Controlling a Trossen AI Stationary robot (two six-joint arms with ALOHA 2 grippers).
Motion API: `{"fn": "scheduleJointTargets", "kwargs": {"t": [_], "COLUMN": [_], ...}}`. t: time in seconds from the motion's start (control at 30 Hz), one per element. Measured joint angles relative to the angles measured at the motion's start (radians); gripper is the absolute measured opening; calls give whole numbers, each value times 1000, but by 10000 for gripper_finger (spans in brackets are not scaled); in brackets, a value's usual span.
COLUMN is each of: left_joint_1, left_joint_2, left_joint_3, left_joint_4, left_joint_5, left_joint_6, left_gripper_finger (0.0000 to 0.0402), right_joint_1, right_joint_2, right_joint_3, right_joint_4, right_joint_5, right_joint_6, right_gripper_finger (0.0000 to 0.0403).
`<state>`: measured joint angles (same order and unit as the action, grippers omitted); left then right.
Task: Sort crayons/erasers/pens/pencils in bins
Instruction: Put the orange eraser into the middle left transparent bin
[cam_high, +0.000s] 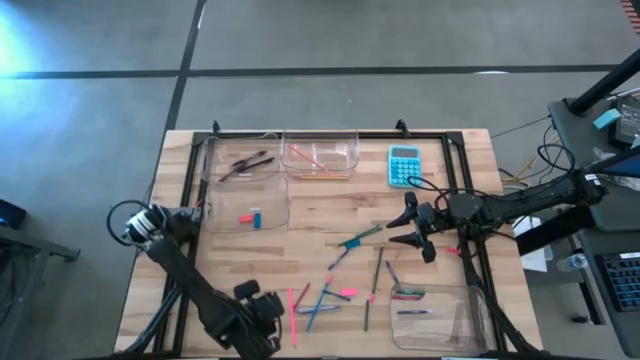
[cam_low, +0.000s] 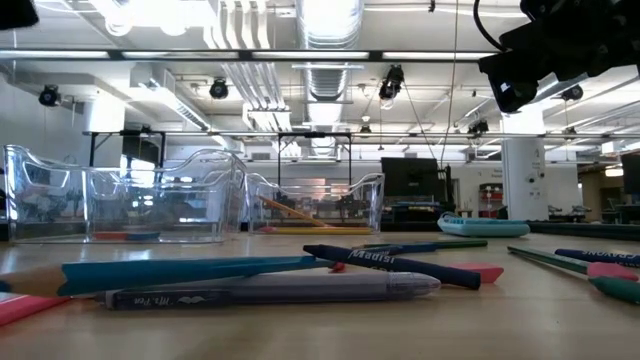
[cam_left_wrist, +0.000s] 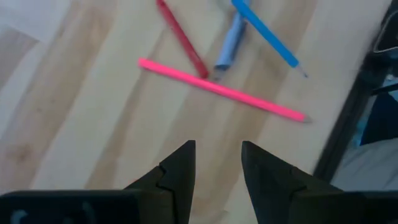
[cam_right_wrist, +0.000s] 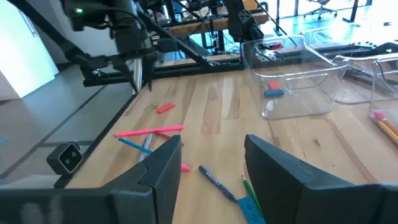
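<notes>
Loose coloured sticks and pencils (cam_high: 340, 285) lie scattered on the wooden table's near middle. Four clear bins stand on it: one with black pens (cam_high: 245, 160), one with pencils (cam_high: 320, 155), one with a pink and a blue eraser (cam_high: 250, 215), and one at the near right (cam_high: 435, 310). My right gripper (cam_high: 408, 230) is open and empty above the table, right of a teal and blue stick (cam_high: 358, 240); in its wrist view (cam_right_wrist: 211, 155) a blue crayon (cam_right_wrist: 217, 182) lies below it. My left gripper (cam_high: 272, 305) is open and empty at the near edge, close to a pink stick (cam_left_wrist: 221, 90).
A turquoise calculator (cam_high: 404, 165) lies at the far right. A black frame (cam_high: 330, 133) rims the table. A small pink eraser (cam_right_wrist: 165, 107) lies loose on the wood. Bare wood shows between the eraser bin and the scattered sticks.
</notes>
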<state>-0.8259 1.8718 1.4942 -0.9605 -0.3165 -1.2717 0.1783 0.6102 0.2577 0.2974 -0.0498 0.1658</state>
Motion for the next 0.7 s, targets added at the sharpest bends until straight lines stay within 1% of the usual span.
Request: {"fn": "scheduleJointTargets", "kwargs": {"t": [0.13, 0.23, 0.3, 0.43, 0.7], "left_joint_1": [-8, -9, -9, -9, -9], "left_joint_2": [89, 135, 152, 165, 192], "left_joint_3": [104, 150, 154, 141, 118], "left_joint_4": [-88, -184, -222, -227, -226], "left_joint_5": [31, 57, 81, 102, 103], "left_joint_6": [-48, -138, -189, -255, -262], "left_gripper_finger": [115, 115, 115, 115, 115], "right_joint_1": [0, 0, 0, 0, 0], "right_joint_2": [0, 0, 0, 0, 0], "right_joint_3": [0, 0, 0, 0, 0], "right_joint_4": [12, 28, 33, 33, 33], "right_joint_5": [0, 0, 0, 0, 1], "right_joint_6": [-1, -14, -30, -45, -45], "right_gripper_finger": [166, 166, 166, 166, 166]}}
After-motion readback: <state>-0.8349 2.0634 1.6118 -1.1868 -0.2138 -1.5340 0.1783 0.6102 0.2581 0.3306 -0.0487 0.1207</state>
